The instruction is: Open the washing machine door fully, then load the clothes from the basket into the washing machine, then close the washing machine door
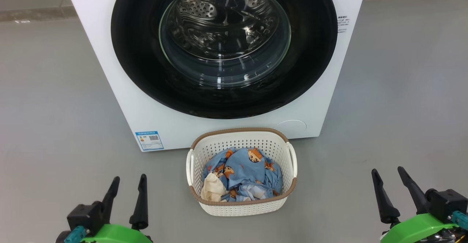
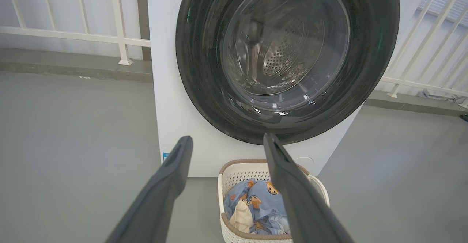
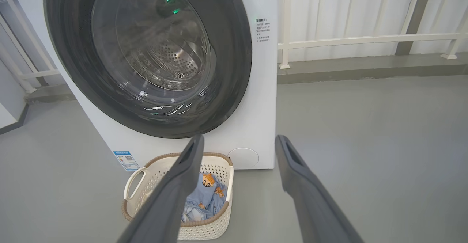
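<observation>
Head view: washing machine door [image 1: 224,42] shut; washing machine [image 1: 175,129] upright; basket [image 1: 241,204] on floor [image 1: 55,107] just before it, clothes [image 1: 245,173] inside; left gripper [image 1: 129,178], right gripper [image 1: 387,170] spread, empty.
Left wrist view: fingers [image 2: 161,192] apart, basket beyond.
Right wrist view: fingers apart.

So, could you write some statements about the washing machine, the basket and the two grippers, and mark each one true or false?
1. The washing machine door is shut. True.
2. The clothes are already inside the washing machine. False: they lie in the basket.
3. The left gripper and the right gripper are both open and hold nothing. True.
4. The basket stands at the left side of the washing machine. False: it stands on the floor in front of it, below the door.
</observation>
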Controlling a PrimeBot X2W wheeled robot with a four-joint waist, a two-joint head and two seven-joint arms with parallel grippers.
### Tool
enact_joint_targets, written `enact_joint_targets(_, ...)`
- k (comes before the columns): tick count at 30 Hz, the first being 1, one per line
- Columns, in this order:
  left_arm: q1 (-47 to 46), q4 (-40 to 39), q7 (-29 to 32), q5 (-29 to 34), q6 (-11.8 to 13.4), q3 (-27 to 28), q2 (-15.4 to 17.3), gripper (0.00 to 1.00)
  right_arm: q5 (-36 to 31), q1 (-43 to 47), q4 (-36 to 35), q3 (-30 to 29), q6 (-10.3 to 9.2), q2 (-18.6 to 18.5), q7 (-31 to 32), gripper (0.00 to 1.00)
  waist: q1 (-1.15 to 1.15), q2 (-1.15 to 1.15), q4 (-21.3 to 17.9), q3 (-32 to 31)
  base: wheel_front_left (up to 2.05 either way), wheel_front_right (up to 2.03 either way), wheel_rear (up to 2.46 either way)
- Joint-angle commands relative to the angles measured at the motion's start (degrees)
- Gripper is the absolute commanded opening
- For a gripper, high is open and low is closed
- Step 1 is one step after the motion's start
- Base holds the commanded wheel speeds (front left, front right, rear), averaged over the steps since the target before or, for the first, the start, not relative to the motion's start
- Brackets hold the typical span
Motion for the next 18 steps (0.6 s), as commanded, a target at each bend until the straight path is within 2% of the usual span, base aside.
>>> enact_joint_targets(1,-3.0,-0.75,-1.09,1.99,0.67,1.18,1.06,1.0,-2.42,-2.24,-1.93,1.53,0.08,-1.21,-0.81,1.0,0.0,0.0,0.03,-0.02,0.0,0.0,0.0)
enact_joint_targets(13,-4.12,1.6,-3.11,7.96,1.42,0.67,0.9,1.0,-9.5,-1.99,-3.72,2.49,0.09,-1.72,-2.19,1.0,0.0,0.0,0.22,-0.1,0.0,0.0,0.0)
enact_joint_targets(18,-4.15,1.9,-3.18,7.45,1.56,0.79,0.75,1.0,-9.18,-1.82,-4.0,2.51,0.09,-1.64,-2.19,1.0,0.0,0.0,0.28,-0.23,0.0,0.0,0.0)
